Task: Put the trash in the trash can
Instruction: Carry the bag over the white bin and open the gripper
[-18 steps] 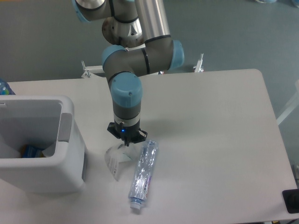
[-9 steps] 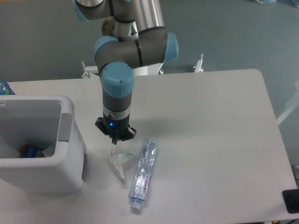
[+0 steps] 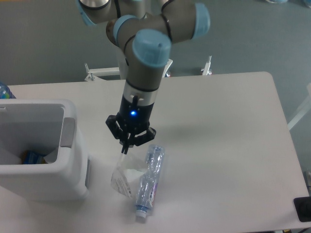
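Your gripper [image 3: 127,147] pinches the wrapper [image 3: 123,175] by its top. The bottle [image 3: 147,183] lies beside it, right of the trash can [image 3: 43,150].

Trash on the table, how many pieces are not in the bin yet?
2. The crumpled wrapper hangs from the gripper, right of the trash can. The flattened bottle lies on the table beside it. Something blue sits inside the can.

Even overhead light; soft shadow on table [image 3: 228,136] beside arm; slightly soft focus; no glare.
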{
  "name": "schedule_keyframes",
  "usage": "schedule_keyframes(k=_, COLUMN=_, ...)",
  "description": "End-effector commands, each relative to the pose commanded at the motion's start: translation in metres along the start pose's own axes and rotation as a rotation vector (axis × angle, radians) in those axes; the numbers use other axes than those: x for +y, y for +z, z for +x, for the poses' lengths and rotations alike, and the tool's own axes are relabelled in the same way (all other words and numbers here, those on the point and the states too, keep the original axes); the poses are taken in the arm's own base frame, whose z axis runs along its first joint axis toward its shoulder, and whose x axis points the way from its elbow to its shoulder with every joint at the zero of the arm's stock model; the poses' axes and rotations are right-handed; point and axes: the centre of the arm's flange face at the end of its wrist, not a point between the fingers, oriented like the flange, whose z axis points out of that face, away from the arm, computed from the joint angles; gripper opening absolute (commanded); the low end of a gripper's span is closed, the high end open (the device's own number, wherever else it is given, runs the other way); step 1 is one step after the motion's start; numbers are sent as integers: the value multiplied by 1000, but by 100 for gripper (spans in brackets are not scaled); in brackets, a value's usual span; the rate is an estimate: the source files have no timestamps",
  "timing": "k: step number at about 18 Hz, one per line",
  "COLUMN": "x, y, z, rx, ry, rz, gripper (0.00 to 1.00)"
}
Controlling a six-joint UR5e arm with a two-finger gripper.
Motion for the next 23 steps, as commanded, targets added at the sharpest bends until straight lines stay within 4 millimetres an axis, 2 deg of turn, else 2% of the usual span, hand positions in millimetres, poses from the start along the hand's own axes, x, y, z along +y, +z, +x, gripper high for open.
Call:
schedule_keyframes(k=2, x=-19, y=-20, z=4, rx=0, ry=-61, rz=49, gripper=0)
schedule_keyframes(k=4, x=-34, y=-48, z=17, rx=18, ry=-104, rz=109, gripper=0)
schedule_keyframes(k=7, x=-43, y=-104, z=62, rx=42, ry=-121, rz=195, gripper=0)
schedule_keyframes(k=9, x=-36, y=-120, z=96, rx=62, ry=-135, rz=207, gripper=0)
schedule_keyframes(k=11, x=-30, y=-125, z=135, rx=93, ry=-112, rz=203, gripper=0)
schedule_keyframes(k=13, x=-17, y=-122, z=172, rx=121, ry=-73, rz=184, gripper=0)
schedule_keyframes(k=14, x=-14, y=-123, z=182, rx=131, ry=-66, rz=182, gripper=0)
schedule_keyframes(k=16, x=-4, y=-104, z=207, rx=173, ry=-37, rz=140, gripper=0)
schedule_keyframes(k=18, x=0, y=-89, z=220, rx=201, ry=-22, rz=113, gripper=0)
schedule_keyframes(k=19, x=6, y=-76, z=227, rx=213, ry=-11, rz=87, gripper=0)
schedule_keyframes(k=21, x=10, y=-59, z=231, rx=229, ry=-6, rz=61, gripper=16)
schedule_keyframes(k=22, x=11, y=-55, z=232, rx=233, ry=-4, rz=53, gripper=31)
schedule_keyframes(k=23, x=12, y=-50, z=233, rx=236, ry=-1, rz=46, gripper=54)
